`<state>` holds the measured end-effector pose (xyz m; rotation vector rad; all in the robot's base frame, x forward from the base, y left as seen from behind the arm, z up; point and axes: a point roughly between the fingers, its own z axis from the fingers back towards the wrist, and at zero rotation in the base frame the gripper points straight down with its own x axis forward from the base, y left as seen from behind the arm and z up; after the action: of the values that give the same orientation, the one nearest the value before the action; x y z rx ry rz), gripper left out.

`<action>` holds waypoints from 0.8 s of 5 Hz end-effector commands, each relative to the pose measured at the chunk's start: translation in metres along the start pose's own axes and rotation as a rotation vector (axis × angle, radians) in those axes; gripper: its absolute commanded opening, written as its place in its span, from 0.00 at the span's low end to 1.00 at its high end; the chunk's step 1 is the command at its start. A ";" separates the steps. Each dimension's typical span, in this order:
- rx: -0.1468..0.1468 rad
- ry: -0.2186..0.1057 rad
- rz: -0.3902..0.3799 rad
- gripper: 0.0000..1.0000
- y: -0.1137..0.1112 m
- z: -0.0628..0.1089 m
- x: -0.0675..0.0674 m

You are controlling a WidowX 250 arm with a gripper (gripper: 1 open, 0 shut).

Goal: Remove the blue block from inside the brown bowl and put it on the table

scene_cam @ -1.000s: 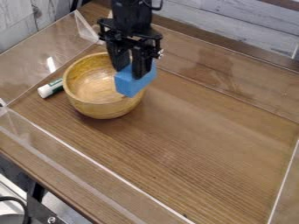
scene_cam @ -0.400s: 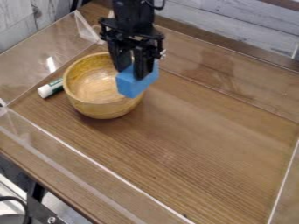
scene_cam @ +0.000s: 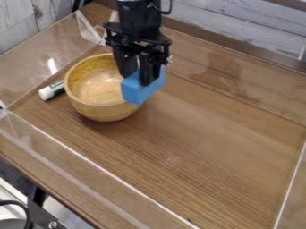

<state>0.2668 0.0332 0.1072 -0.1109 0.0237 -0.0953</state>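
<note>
The blue block (scene_cam: 141, 88) hangs above the right rim of the brown bowl (scene_cam: 93, 88), clear of its inside. My black gripper (scene_cam: 140, 72) comes down from above and is shut on the block's upper part. The bowl is round, light-brown wood, and stands on the left part of the table (scene_cam: 203, 143); its honey-coloured inside holds nothing that I can see. The block's lower corner overlaps the bowl's right edge in this view.
A small white-and-green marker-like object (scene_cam: 52, 89) lies on the table just left of the bowl. Low clear plastic walls (scene_cam: 48, 143) run along the table's edges. Bare wood-grain surface stretches to the right of and in front of the bowl.
The gripper has shifted slightly right with the blue block, moving it from over the bowl's inside toward its right rim. The bowl has not moved.
</note>
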 end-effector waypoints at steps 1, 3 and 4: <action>0.014 -0.069 -0.027 0.00 -0.006 0.017 0.002; 0.002 -0.079 -0.065 0.00 -0.017 0.015 -0.001; -0.004 -0.083 -0.083 0.00 -0.023 0.014 -0.003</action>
<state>0.2582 0.0126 0.1082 -0.1308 -0.0032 -0.1666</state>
